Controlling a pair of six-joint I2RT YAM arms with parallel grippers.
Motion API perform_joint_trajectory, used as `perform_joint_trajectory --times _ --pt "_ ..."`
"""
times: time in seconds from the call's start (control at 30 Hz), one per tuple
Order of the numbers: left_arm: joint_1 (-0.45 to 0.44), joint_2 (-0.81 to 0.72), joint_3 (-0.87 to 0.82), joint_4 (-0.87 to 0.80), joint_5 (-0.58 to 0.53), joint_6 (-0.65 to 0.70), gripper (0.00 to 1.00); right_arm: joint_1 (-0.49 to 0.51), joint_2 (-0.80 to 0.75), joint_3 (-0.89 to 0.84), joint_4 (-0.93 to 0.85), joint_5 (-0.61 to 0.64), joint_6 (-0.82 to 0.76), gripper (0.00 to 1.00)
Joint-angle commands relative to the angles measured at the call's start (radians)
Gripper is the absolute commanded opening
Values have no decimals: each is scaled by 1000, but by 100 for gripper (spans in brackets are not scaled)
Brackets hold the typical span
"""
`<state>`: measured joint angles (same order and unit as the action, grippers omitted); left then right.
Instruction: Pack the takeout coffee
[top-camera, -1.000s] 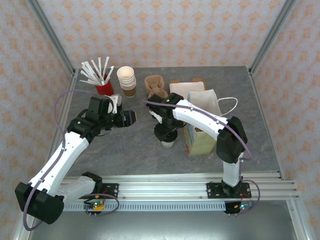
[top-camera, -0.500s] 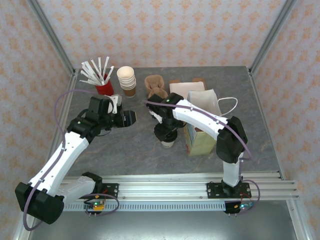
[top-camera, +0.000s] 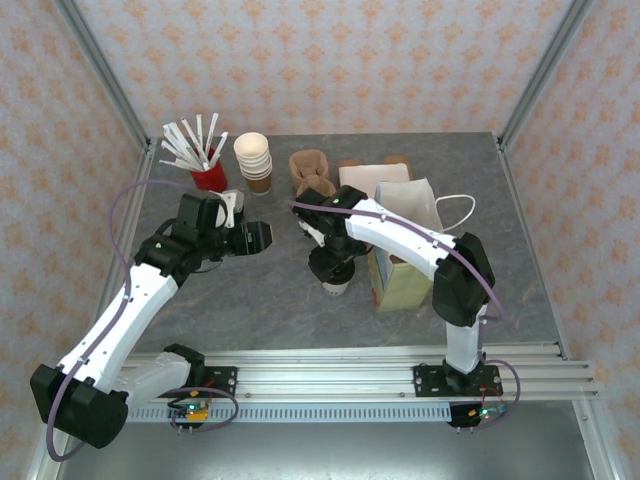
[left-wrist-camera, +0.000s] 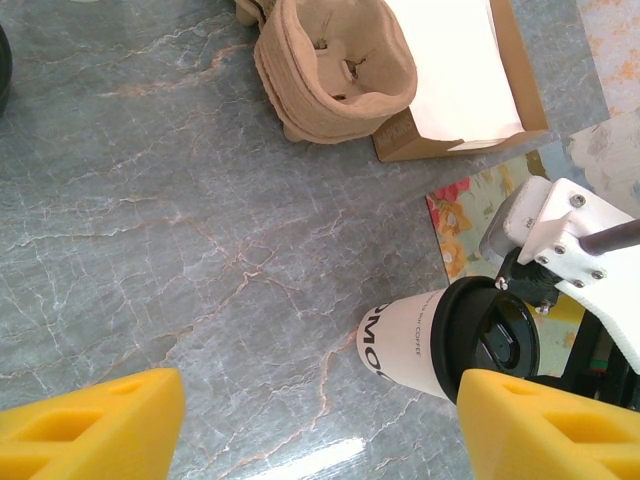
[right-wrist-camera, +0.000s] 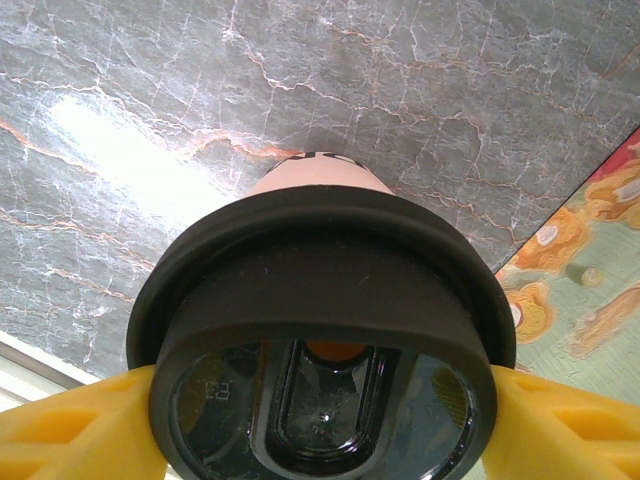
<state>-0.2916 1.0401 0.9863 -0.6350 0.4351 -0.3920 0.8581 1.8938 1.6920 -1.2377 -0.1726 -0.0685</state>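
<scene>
- Grey marbled counter (top-camera: 250, 300) inside a booth with patterned wallpaper; a flowered paper bag (top-camera: 405, 270) stands open on it, right of centre.
- Takeout coffee (top-camera: 337, 286): a small cream paper cup with a round black lid (left-wrist-camera: 490, 340), standing just beside the bag's left face.
- Right pincer (top-camera: 336, 270) comes down over the cup from above. In the right wrist view its yellow fingers (right-wrist-camera: 70, 430) sit against opposite edges of the lid (right-wrist-camera: 320, 290), so it appears to be gripping the coffee at the lid rim.
- The cup base rests on the counter and has not lifted.
- Left pincer (top-camera: 262, 237) hovers well left of the bag, wide open and holding nothing; its camera looks across at the cup (left-wrist-camera: 405, 345).
- A brown pulp cup carrier (left-wrist-camera: 335, 65) lies behind the bag, toward the back wall.
- Handling, as a judgement: the cup is probably light, with thin walls that dent under a hard squeeze.
- The plastic lid looks smooth and only pressed on, so a hold on the lid alone could slip or pop it off.
- A safer hold would be just under the lid, where the rolled rim stiffens the paper, with the cup kept upright while it goes into the bag's open top.
</scene>
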Motion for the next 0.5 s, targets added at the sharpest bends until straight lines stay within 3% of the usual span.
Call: perform_joint_trajectory --times 0.0,0.27,0.47 --pt "6 -23 -14 3 4 16 73 -4 33 -25 -26 25 -4 74" --pt "6 -26 -12 1 1 15 73 -4 25 -4 -32 25 1 63" --pt "6 -29 -10 -2 -2 15 73 -2 6 45 -56 25 10 61"
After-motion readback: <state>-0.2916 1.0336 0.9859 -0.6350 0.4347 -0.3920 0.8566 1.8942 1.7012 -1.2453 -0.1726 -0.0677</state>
